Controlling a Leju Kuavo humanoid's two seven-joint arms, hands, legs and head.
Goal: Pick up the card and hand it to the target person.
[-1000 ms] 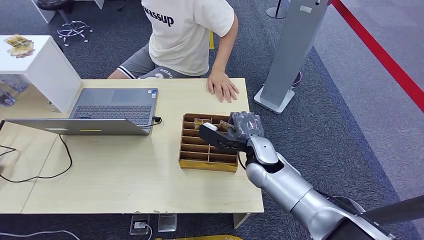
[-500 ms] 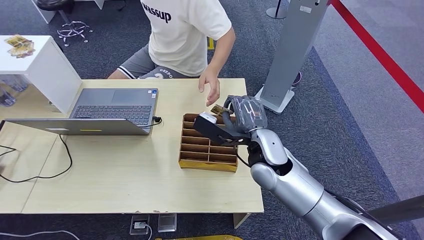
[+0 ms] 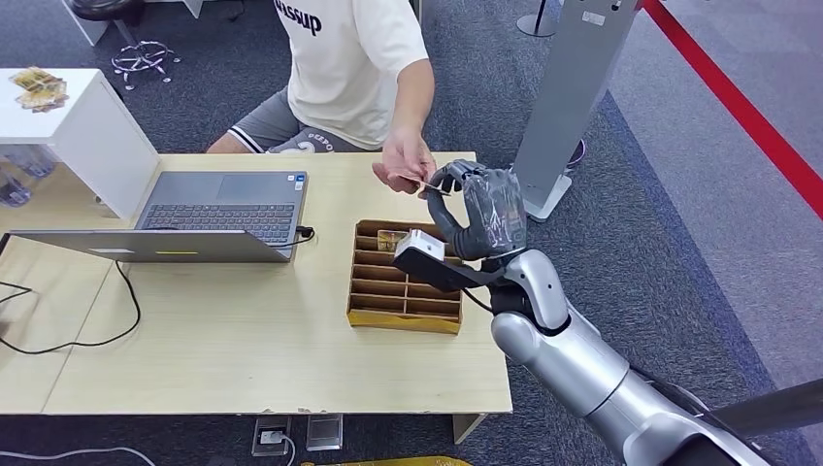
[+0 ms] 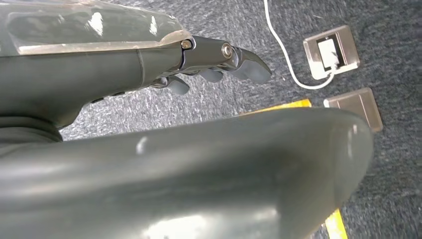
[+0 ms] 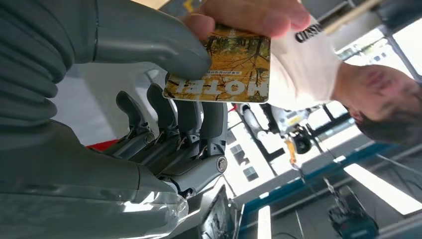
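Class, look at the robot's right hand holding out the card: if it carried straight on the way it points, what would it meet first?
Most likely the person's hand, already gripping the far edge of the card that the right hand holds; depth past that is unclear.

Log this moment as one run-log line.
phase: handover | right hand: holds card | person's hand: gripping card | left hand: holds nothing

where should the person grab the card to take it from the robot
By the free edge facing the person, pinched flat on both faces. The card is held at one end between the right hand's thumb and fingers; the person's hand already grips the opposite edge, coming from the person's side of the table.
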